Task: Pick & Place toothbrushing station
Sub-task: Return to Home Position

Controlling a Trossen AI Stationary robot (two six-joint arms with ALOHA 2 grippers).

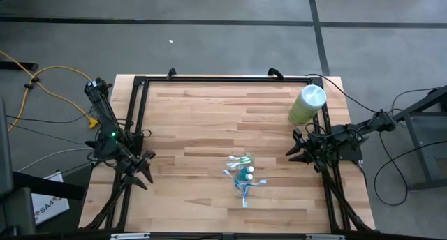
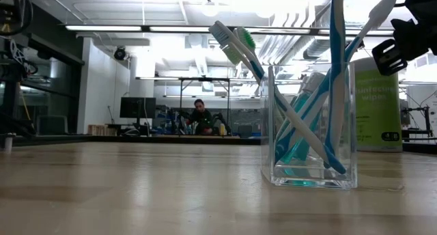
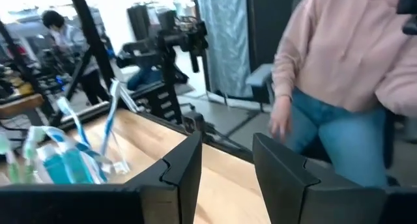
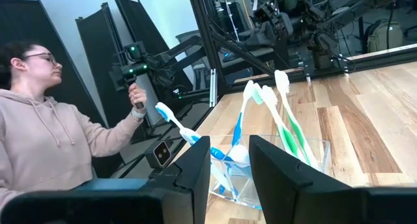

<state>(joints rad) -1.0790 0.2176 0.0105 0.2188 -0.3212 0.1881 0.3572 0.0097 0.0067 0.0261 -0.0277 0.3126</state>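
Note:
The toothbrushing station [image 1: 243, 174] is a small clear plastic holder standing on its base on the wooden table, right of the middle and toward the near edge. In the low view, the station [image 2: 308, 129] holds several blue, green and white toothbrushes that lean in it with their heads up. My left gripper [image 1: 145, 174] is open at the table's left edge, well clear of the station [image 3: 58, 160]. My right gripper [image 1: 294, 153] is open near the right edge and points toward the station [image 4: 238, 175], with nothing between its fingers.
A tall pale-green wipes canister [image 1: 307, 104] with a white top stands at the far right, close behind my right arm. A black frame [image 1: 209, 79] runs round the table. A person in a pink hoodie [image 3: 339, 68] sits at the near side of the table.

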